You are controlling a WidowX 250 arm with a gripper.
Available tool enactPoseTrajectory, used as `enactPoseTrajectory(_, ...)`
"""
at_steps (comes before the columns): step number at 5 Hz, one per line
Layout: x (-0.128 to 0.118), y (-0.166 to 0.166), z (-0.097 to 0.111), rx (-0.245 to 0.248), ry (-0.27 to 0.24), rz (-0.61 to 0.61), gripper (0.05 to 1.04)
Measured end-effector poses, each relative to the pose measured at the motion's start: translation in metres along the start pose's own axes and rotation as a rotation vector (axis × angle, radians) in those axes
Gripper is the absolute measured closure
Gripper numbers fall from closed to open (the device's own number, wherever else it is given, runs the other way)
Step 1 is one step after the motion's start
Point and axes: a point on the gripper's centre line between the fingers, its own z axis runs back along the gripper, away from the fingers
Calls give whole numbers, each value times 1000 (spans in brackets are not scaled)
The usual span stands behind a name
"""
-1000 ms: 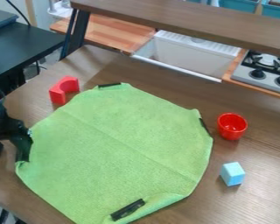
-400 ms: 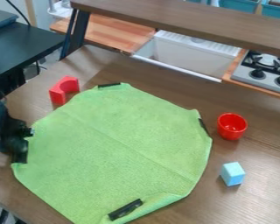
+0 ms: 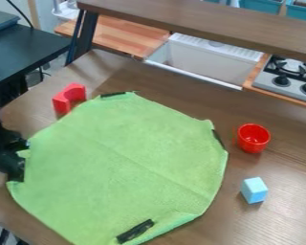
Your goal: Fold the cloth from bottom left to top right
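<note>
Tabletop (image 3: 270,225), brown wood grain, occupies most of the camera view; its near-left edge runs diagonally past the lower-left side of the cloth, with a band of wood between. A dark wooden shelf board (image 3: 200,24) crosses the top at a slant. Green cloth (image 3: 117,162) lies spread on the tabletop in a rounded, many-sided outline, not doubled over. A faint crease crosses it from upper left to lower right, and its lower-right edge curls upward. At lower right and right, a wide area of wood shows beyond the cloth edge.

Black side table (image 3: 27,52): upper left, beyond the tabletop. White sink basin (image 3: 203,57): behind the shelf board's near edge. Toy stove (image 3: 289,79): far right. Black gripper (image 3: 16,170): at the left edge of the cloth, against its margin; its jaws are pinching fabric.

Obstacles: red cup (image 3: 253,136), upright, near the right corner of the cloth; red notched block (image 3: 69,98), just beside the upper-left edge; light blue cube (image 3: 254,190), apart from the cloth, on the near side of the cup. Black strips (image 3: 135,231) mark the top, right and bottom margins of the cloth.
</note>
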Motion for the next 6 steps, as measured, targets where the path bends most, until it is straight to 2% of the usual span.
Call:
enactPoseTrajectory(1,9,-12,18,-36,17,34,1034)
enactPoseTrajectory(2,17,-44,28,-61,57,37,1034)
enactPoseTrajectory(4,27,-94,29,-63,88,54,1034)
enactPoseTrajectory(6,29,-161,32,-64,100,64,1034)
